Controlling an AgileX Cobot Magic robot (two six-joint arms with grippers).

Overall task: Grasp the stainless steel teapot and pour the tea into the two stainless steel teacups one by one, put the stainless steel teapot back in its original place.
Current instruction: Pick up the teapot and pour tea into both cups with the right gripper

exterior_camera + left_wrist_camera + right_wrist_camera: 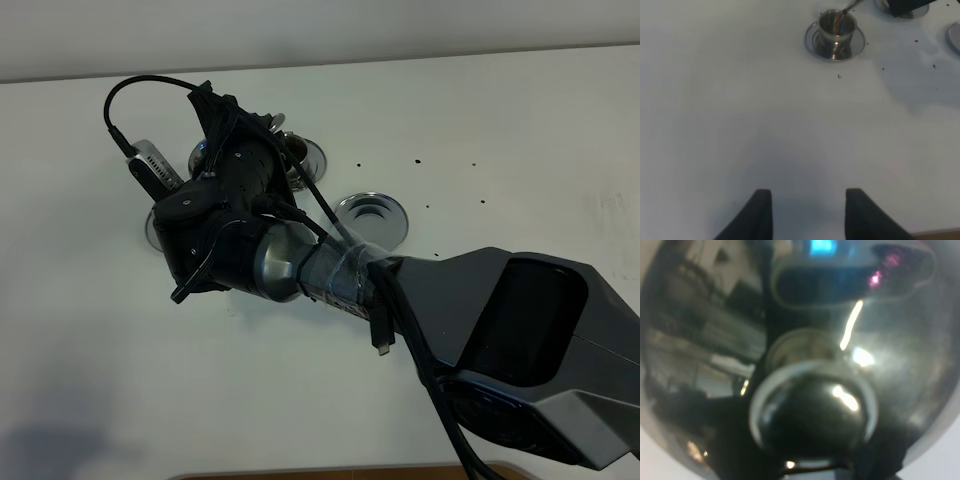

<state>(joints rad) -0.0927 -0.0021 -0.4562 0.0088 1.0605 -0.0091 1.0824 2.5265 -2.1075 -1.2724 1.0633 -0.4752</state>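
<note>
Stainless steel teapot [800, 360] aloft and tipped, filling right wrist view, off its wide saucer [372, 218]. Spout [852, 6] over one teacup [837, 29], thin brown stream running in. Right pincer [238, 130] clamped on teapot, fingers hidden. Left pincer [808, 197] apart, gripping nothing, high above bench [740, 100].

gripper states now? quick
Left gripper: open, empty.
Right gripper: closed on the teapot, pouring.

Robot lab, white table [500, 120], black arm [480, 310]
</note>
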